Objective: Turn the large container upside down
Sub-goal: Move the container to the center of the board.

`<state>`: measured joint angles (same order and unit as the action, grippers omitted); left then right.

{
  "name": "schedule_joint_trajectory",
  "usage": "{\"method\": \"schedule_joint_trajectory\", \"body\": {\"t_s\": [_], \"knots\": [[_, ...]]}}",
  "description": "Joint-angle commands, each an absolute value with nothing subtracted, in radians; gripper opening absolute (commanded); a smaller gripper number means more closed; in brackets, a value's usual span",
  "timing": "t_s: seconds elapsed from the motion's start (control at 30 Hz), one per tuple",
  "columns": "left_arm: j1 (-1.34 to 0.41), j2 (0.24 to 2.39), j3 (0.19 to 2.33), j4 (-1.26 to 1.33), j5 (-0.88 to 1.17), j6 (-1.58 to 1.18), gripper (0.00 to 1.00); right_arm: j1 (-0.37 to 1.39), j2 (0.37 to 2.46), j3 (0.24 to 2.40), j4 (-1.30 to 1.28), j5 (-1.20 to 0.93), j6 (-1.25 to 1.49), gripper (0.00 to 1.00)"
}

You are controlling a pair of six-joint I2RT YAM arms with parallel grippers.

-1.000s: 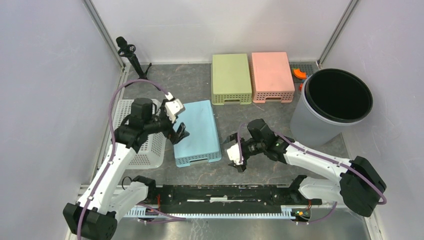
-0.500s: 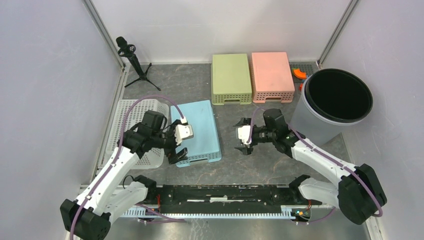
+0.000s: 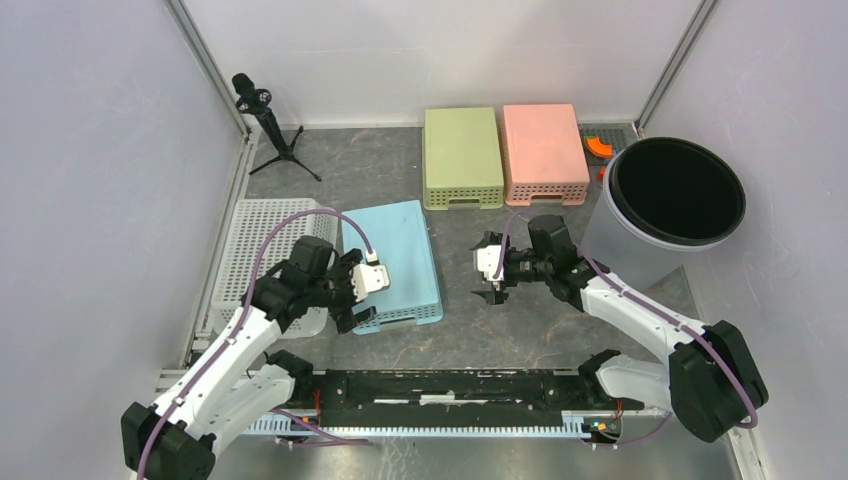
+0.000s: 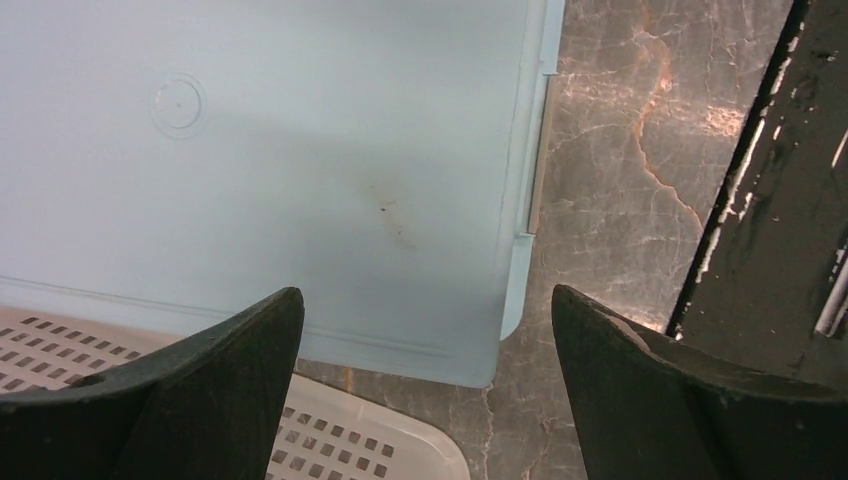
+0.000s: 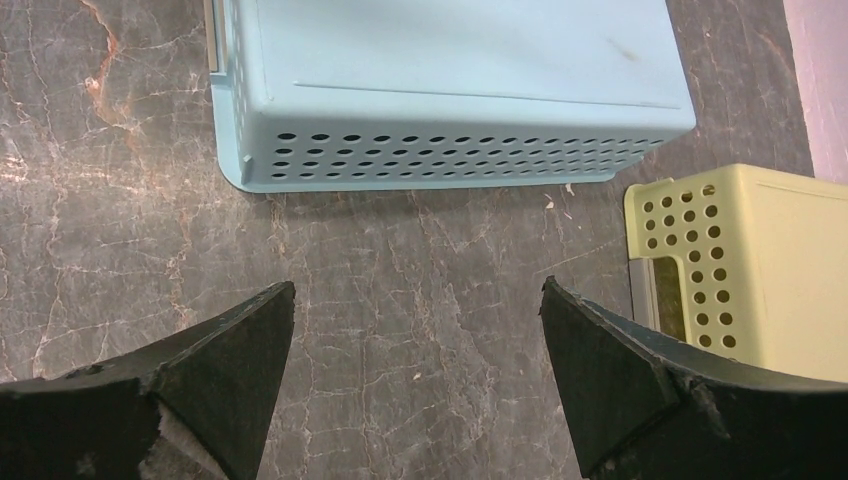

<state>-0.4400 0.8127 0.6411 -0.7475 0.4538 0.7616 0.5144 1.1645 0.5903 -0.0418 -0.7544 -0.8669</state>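
The large container (image 3: 400,255) is a pale blue perforated basket lying bottom up on the marble floor, left of centre. My left gripper (image 3: 348,292) hangs open over its near left corner (image 4: 480,340), with its fingers (image 4: 200,390) clear of it. My right gripper (image 3: 485,270) is open to the right of the container and points at its perforated long side (image 5: 450,150), with bare floor between the jaws. Neither gripper holds anything.
A white lattice basket (image 3: 265,250) lies against the blue one's left side (image 4: 380,440). Green (image 3: 462,155) and pink (image 3: 542,150) baskets lie bottom up at the back. A tall grey round bin (image 3: 640,235) stands upright at the right. A black rail (image 3: 450,385) runs along the near edge.
My left gripper has come down from the blue container's left edge to its near left corner. My right gripper has moved away from the near edge to the container's right side.
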Motion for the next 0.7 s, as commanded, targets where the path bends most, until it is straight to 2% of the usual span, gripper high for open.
{"method": "schedule_joint_trajectory", "body": {"t_s": [0.0, 0.67], "knots": [[-0.452, 0.817, 0.625, -0.656, 0.408, 0.810, 1.00, 0.505, 1.166, 0.591, -0.017, -0.753, -0.862, 0.98], [-0.453, 0.867, 0.606, -0.496, 0.106, 0.717, 0.99, 0.498, 1.149, 0.592, -0.030, -0.772, -0.872, 0.98]]}}
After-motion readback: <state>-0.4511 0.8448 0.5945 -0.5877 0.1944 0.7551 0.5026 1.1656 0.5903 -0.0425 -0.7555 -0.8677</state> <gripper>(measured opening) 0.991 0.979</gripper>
